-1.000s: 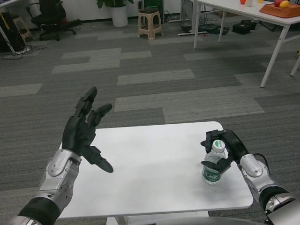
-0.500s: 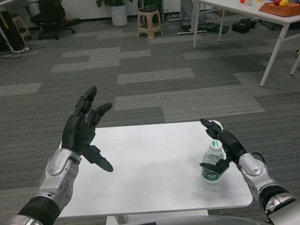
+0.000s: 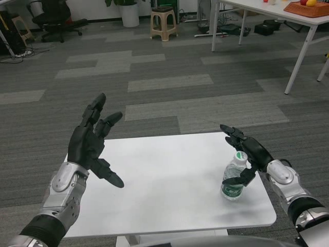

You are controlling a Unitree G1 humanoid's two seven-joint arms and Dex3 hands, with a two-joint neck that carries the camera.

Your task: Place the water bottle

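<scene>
Surface: a small white rectangular table (image 3: 169,180) stands on grey striped carpet in a large room; every place below is given relative to this table.

Left hand: the black many-fingered left hand (image 3: 91,144) hangs over the table's left edge, palm turned inward, fingers spread, holding nothing. It looks the same as a second ago.

Bottle: the clear plastic water bottle with a white cap and green label (image 3: 234,177) stands upright on the table's near right part, close to the right edge.

Right hand: the black many-fingered right hand (image 3: 247,154) is just beside the bottle on its right, fingers splayed apart. One fingertip lies at the bottle's side near the label; whether it touches cannot be told. Nothing is grasped.

Change: a second ago this hand was wrapped around the bottle's neck and shoulder. Half a second ago the fingers had come off. Now they are spread wider and the hand sits further right. The bottle has stayed where it was.

Far floor: a beige plastic stool (image 3: 164,23) and a white planter (image 3: 129,15) lie well beyond the table's far edge, with a black office chair (image 3: 51,18) far beyond its left corner.

Far container: a brown tray (image 3: 308,9) on a white-legged long table (image 3: 267,10), far beyond the right corner, holds red and yellow fruit.
</scene>
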